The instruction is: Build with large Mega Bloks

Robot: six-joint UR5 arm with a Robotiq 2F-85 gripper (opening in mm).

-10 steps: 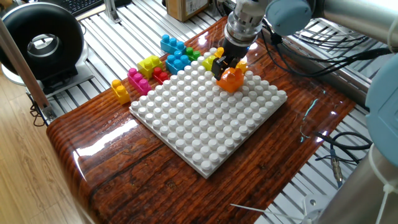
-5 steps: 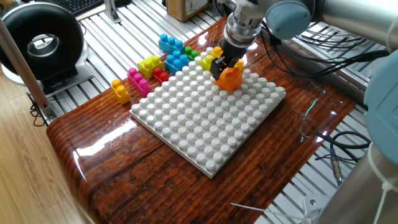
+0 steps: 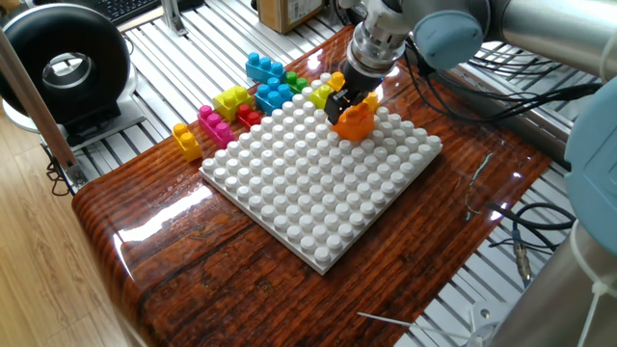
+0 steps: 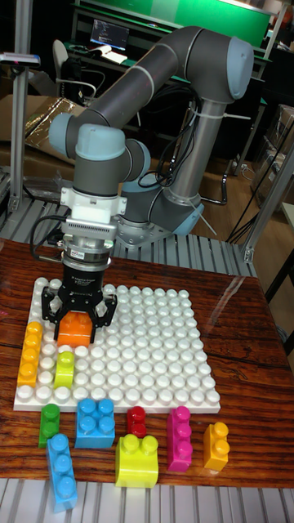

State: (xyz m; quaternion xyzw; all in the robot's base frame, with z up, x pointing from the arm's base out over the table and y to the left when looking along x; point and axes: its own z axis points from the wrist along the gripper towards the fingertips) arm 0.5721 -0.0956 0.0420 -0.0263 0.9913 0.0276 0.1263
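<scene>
I am holding an orange brick (image 4: 75, 325) between my two fingers, my gripper (image 4: 77, 320) tilted a little off straight down over the white baseplate (image 4: 155, 359). In the tall fixed view my fingers are closing on the brick from either side, one at its 9 o'clock and one at its 3 o'clock, and the brick is sitting level among the baseplate studs near the plate's 10 o'clock corner. I cannot tell whether it is pressed fully onto the studs or just touching them. In the fixed view the same orange brick (image 3: 355, 121) is showing just below my gripper (image 3: 349, 104), near the plate's far edge.

Two more bricks are standing on the baseplate in the tall fixed view: a long yellow-orange brick (image 4: 30, 353) along the plate's 9 o'clock edge, and a lime brick (image 4: 64, 368) just beside it, at its 3 o'clock. Both are lying at about 7 o'clock from the brick I am gripping.

The loose bricks are waiting on the wooden table (image 4: 245, 425) along the plate's 6 o'clock edge. From 9 o'clock to 3 o'clock I am seeing a green brick (image 4: 49, 424), a long blue brick (image 4: 62, 471) just below it, a square blue brick (image 4: 95, 422), a small red brick (image 4: 136, 420), a yellow brick (image 4: 137, 460), a magenta brick (image 4: 180, 439) and an orange-yellow brick (image 4: 216, 445).
</scene>
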